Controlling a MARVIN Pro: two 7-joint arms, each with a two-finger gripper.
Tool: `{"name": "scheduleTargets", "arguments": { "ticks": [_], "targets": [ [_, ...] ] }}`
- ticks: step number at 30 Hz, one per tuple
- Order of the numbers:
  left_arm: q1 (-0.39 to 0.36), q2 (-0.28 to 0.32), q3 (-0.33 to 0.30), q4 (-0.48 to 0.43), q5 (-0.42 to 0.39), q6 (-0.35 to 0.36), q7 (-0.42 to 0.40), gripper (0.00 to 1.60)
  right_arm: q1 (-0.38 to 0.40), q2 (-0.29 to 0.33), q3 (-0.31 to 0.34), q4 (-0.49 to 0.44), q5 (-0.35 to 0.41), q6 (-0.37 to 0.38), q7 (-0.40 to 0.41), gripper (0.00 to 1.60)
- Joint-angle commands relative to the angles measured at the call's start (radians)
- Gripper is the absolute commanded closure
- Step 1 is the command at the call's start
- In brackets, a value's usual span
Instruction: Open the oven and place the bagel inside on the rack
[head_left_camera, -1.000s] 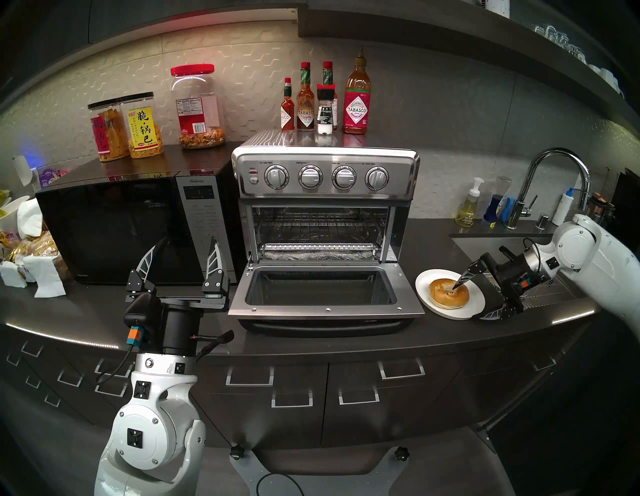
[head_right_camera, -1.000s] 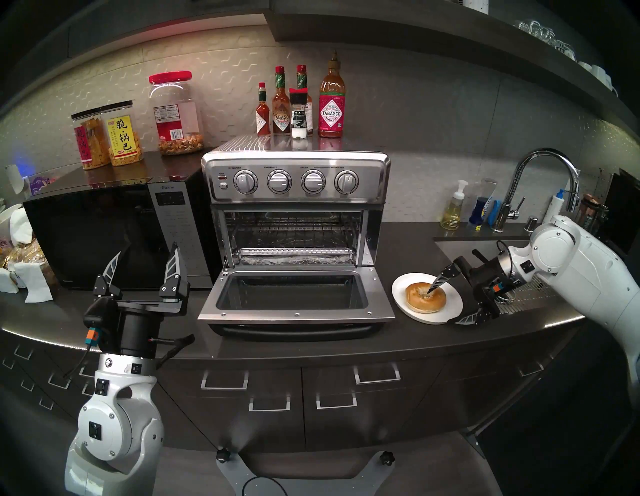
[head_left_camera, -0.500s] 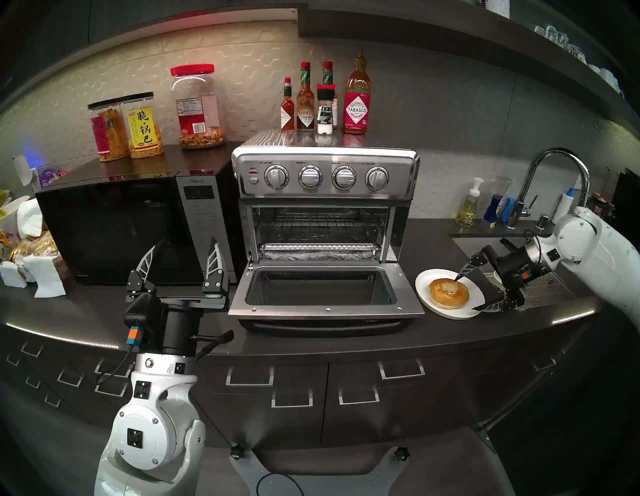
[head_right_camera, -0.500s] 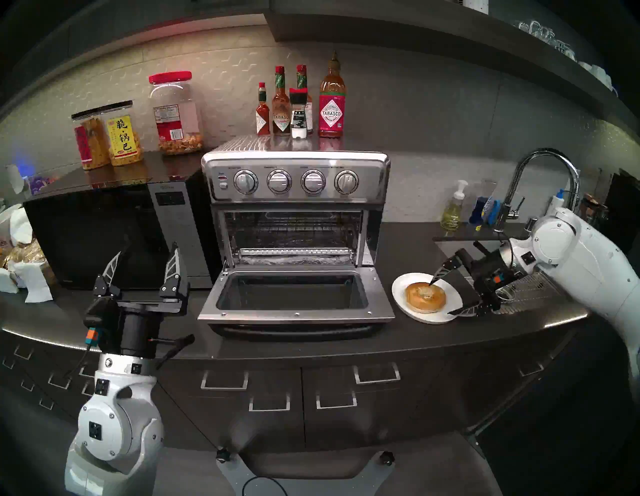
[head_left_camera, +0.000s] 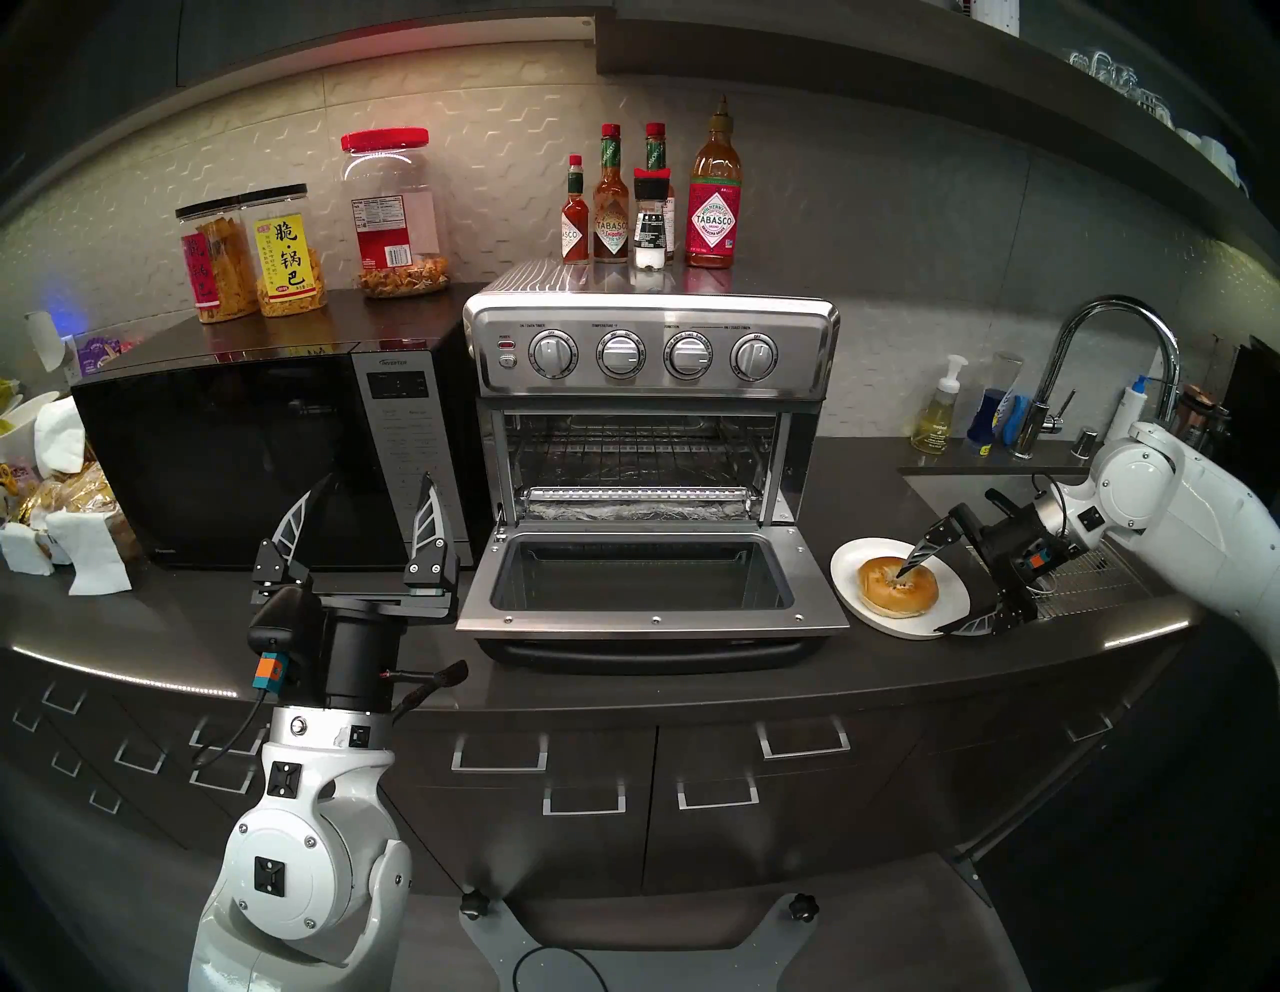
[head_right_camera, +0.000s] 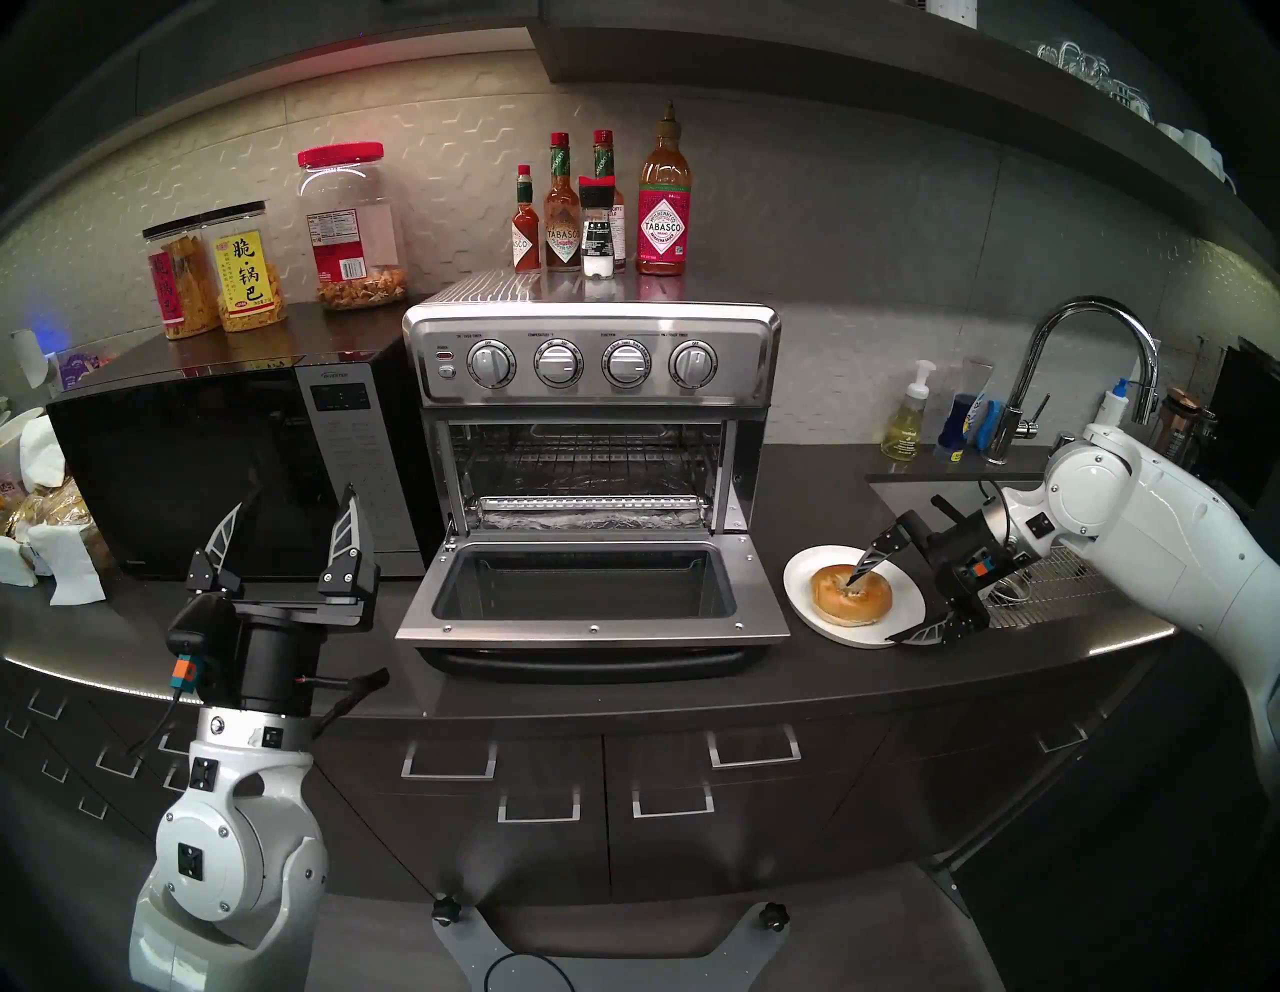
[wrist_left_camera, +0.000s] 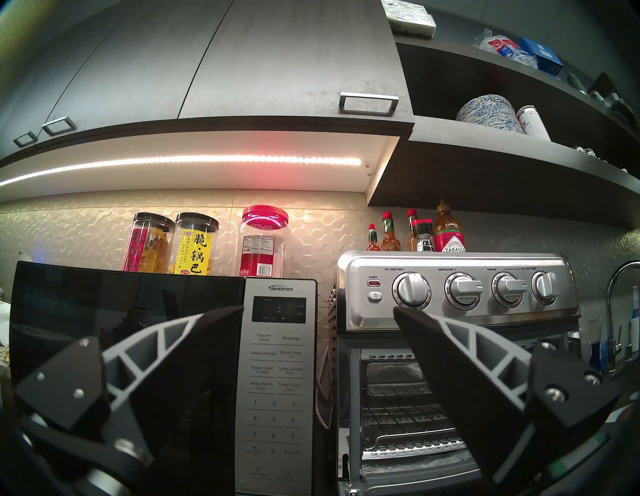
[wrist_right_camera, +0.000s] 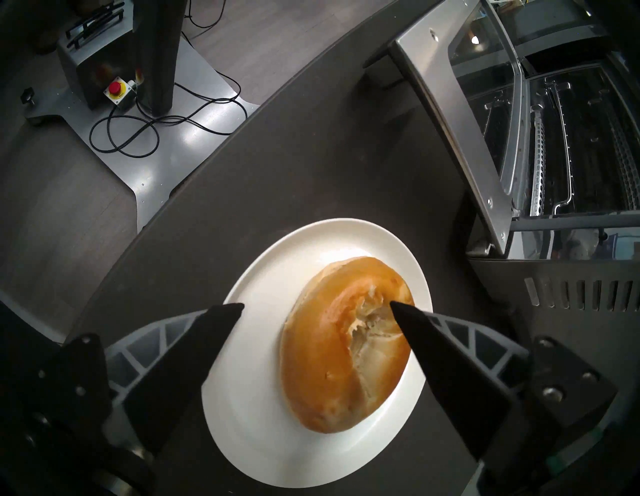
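Note:
The steel oven (head_left_camera: 651, 346) stands mid-counter with its door (head_left_camera: 651, 616) dropped flat. Inside it, the wire rack (head_left_camera: 637, 450) is bare. To the right of the door, the golden bagel (head_left_camera: 886, 596) lies on a white plate (head_left_camera: 848, 578). My right gripper (head_left_camera: 920, 603) reaches in from the right, open and astride the bagel's near half. In the right wrist view one fingertip (wrist_right_camera: 403, 318) sits at the centre hole of the bagel (wrist_right_camera: 329, 363) and the other hangs over the plate (wrist_right_camera: 263, 346). My left gripper (head_left_camera: 377, 478) points up, open and empty, before the microwave.
A black microwave (head_left_camera: 228, 457) with snack jars (head_left_camera: 287, 256) on it stands left of the oven. Sauce bottles (head_left_camera: 713, 201) line the oven top. Sink (head_left_camera: 983, 485), tap (head_left_camera: 1108, 360) and soap bottles (head_left_camera: 935, 415) are at the right, napkins (head_left_camera: 90, 554) at the far left.
The right gripper rose slightly off the bagel, then came back down and a little left, its upper fingertip again at the bagel's hole. The left arm has not moved.

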Motion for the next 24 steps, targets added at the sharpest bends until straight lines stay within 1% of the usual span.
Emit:
{"name": "scheduleTargets", "arguments": {
  "ticks": [1, 3, 4, 5, 6, 7, 8, 9, 10, 14, 15, 18, 22, 23, 24],
  "targets": [
    [0.003, 0.001, 0.000, -0.023, 0.001, -0.002, -0.001, 0.00, 0.081, -0.008, -0.033, 0.016, 0.016, -0.001, 0.106, 0.00],
    [0.003, 0.001, 0.000, -0.023, 0.001, -0.002, -0.001, 0.00, 0.087, -0.013, -0.042, 0.023, 0.021, -0.004, 0.116, 0.00],
    [0.003, 0.001, 0.000, -0.023, 0.001, -0.002, -0.001, 0.00, 0.096, -0.009, -0.060, 0.021, 0.013, -0.004, 0.090, 0.00],
    [0.003, 0.001, 0.000, -0.023, 0.001, -0.002, -0.001, 0.00, 0.106, -0.012, -0.076, 0.025, 0.013, -0.006, 0.087, 0.02],
    [0.003, 0.001, 0.000, -0.023, 0.001, -0.002, -0.001, 0.00, 0.108, -0.017, -0.075, 0.030, 0.021, -0.006, 0.105, 0.03],
    [0.003, 0.001, 0.000, -0.023, 0.001, -0.002, -0.001, 0.00, 0.113, -0.019, -0.083, 0.031, 0.023, -0.007, 0.105, 0.04],
    [0.003, 0.001, 0.000, -0.024, 0.001, -0.002, -0.001, 0.00, 0.120, -0.021, -0.098, 0.033, 0.018, -0.006, 0.087, 0.04],
    [0.003, 0.001, 0.000, -0.024, 0.001, -0.002, -0.001, 0.00, 0.119, -0.029, -0.095, 0.042, 0.027, -0.006, 0.109, 0.06],
    [0.003, 0.001, 0.000, -0.024, 0.001, -0.002, -0.001, 0.00, 0.126, -0.030, -0.111, 0.045, 0.020, -0.007, 0.091, 0.06],
    [0.003, 0.001, 0.000, -0.024, 0.001, -0.001, -0.001, 0.00, 0.139, -0.045, -0.128, 0.067, 0.030, -0.008, 0.105, 0.10],
    [0.003, 0.001, 0.000, -0.024, 0.001, -0.001, -0.001, 0.00, 0.148, -0.046, -0.145, 0.072, 0.022, -0.010, 0.083, 0.13],
    [0.003, 0.001, 0.000, -0.024, 0.001, -0.001, -0.001, 0.00, 0.157, -0.056, -0.156, 0.088, 0.031, -0.011, 0.097, 0.13],
    [0.003, 0.001, 0.000, -0.024, 0.001, -0.001, -0.001, 0.00, 0.173, -0.064, -0.182, 0.107, 0.032, -0.018, 0.091, 0.13],
    [0.003, 0.001, 0.000, -0.024, 0.001, -0.001, -0.001, 0.00, 0.177, -0.066, -0.189, 0.110, 0.033, -0.019, 0.089, 0.16],
    [0.003, 0.001, 0.000, -0.024, 0.001, -0.001, -0.001, 0.00, 0.178, -0.068, -0.188, 0.114, 0.038, -0.021, 0.099, 0.15]
  ]
}}
